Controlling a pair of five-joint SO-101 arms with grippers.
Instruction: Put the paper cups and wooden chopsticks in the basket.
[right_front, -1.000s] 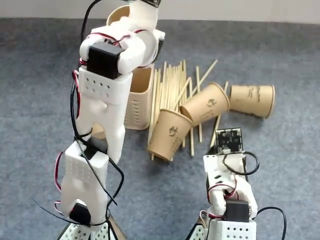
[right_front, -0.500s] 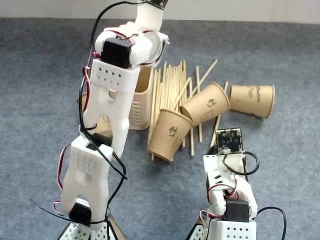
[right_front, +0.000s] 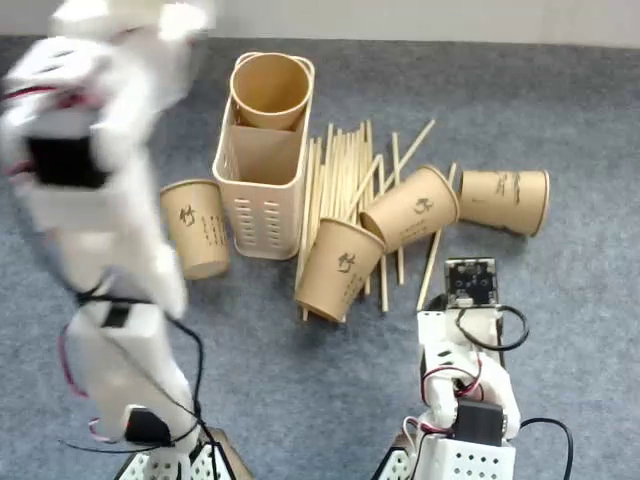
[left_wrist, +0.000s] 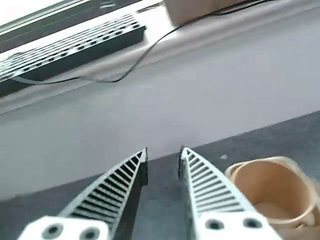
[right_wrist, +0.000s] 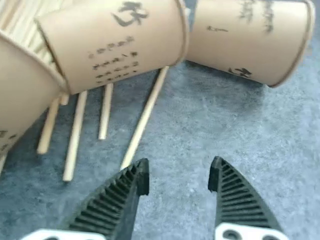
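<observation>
One cup (right_front: 270, 90) stands in your basket (right_front: 258, 205). Four other cups (right_front: 342, 268) and the chopsticks (right_front: 345, 170) lie outside it on the table (right_front: 560, 120). The high view gives you that count, and the wrist views give you the fingers. The left gripper (left_wrist: 162, 159) is narrowly parted and empty; the right gripper (right_wrist: 177, 175) is wider and empty.

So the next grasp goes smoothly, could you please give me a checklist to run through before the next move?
1. Left hand open, empty: ok.
2. Right hand open, empty: ok.
3. Beige slotted plastic basket upright: ok.
4. One brown paper cup standing in basket: ok.
5. Four other paper cups in basket: not ok, lying on grey carpet.
6. Thin wooden chopsticks in basket: not ok, piled beside it.
</observation>
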